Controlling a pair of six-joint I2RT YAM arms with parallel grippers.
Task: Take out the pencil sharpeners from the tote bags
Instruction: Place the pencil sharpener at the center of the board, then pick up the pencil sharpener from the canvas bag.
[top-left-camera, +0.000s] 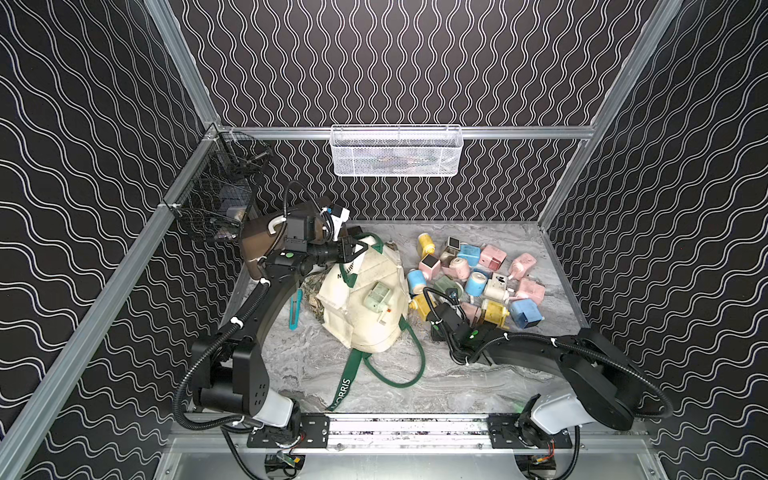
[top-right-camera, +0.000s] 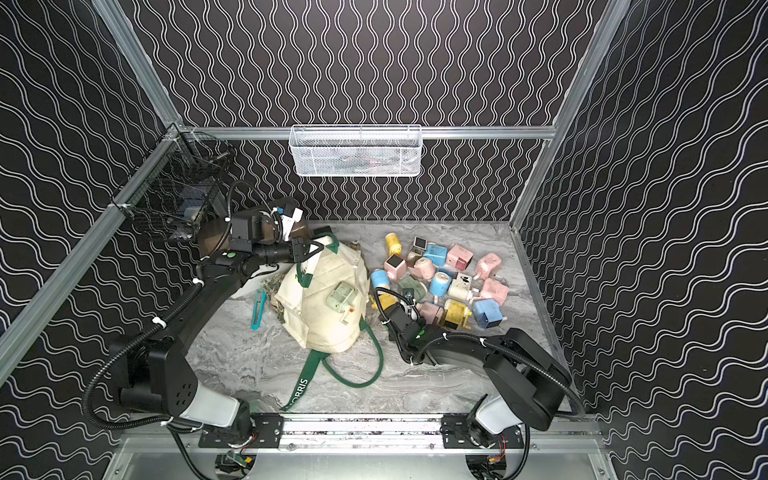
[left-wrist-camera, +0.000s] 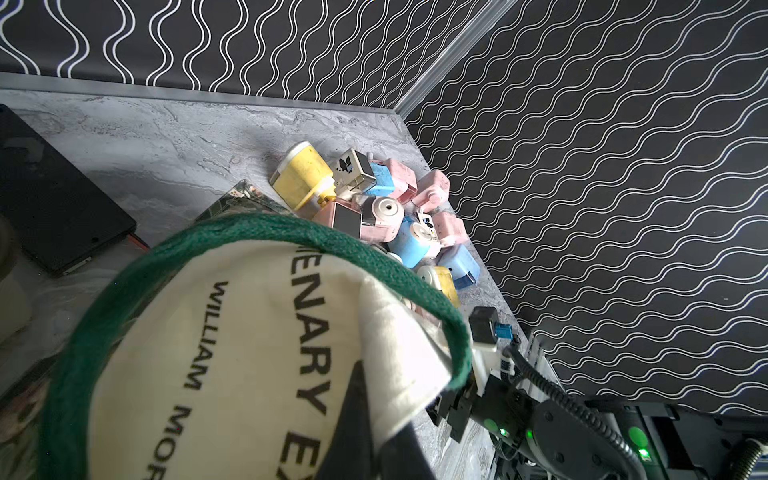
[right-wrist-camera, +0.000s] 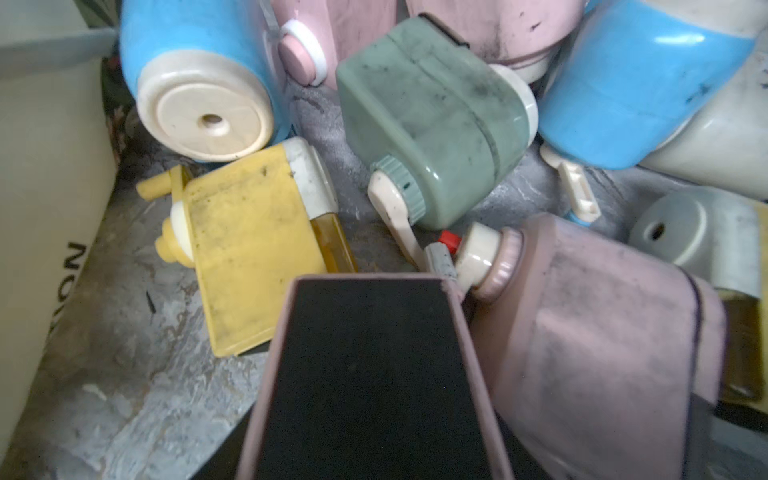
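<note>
My left gripper (top-left-camera: 353, 250) is clamped on the rim of the cream tote bag (top-left-camera: 365, 328), lettered "WILLIAM MOR", with "MORRIS" on its green strap (top-left-camera: 344, 388). One green pencil sharpener (top-left-camera: 376, 296) lies on top of the bag. My right gripper (top-left-camera: 441, 311) holds a pink dark-faced sharpener (right-wrist-camera: 365, 374) at the near edge of the pile of sharpeners (top-left-camera: 482, 276) on the bench (top-left-camera: 291, 357).

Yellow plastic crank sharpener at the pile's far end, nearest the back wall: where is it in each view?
Both top views: yellow plastic crank sharpener at the back corner of the pile.
Left wrist: sharpener just beyond the dark green fabric strap.
Right wrist: not in it.
Shared landmark: cream canvas tote bag.
</note>
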